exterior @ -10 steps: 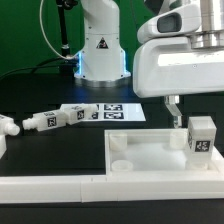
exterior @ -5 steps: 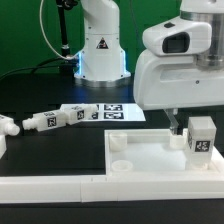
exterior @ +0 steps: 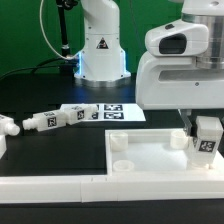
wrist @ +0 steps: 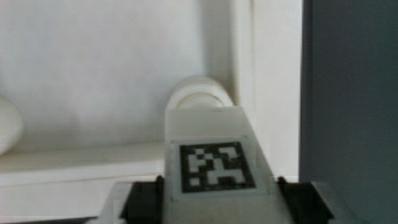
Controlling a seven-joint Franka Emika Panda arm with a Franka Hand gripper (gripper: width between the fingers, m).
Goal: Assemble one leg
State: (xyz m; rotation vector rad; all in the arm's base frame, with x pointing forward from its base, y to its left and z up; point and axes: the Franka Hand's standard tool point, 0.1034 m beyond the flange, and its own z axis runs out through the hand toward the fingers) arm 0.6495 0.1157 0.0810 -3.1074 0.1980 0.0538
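The tool (exterior: 203, 130) is closing around the leg (exterior: 208, 143), which stands upright in the corner of the white panel (exterior: 150, 152) at the exterior view's right. Risk: if the leg's end sits off the corner hole, pressing or turning it may jam it or skid the panel. The wrist view is too blurred to confirm alignment. Spare legs (exterior: 62, 117) lie on the bench (exterior: 45, 150) beside the marker board (exterior: 118, 112), close together. Nothing obstructs the corner.
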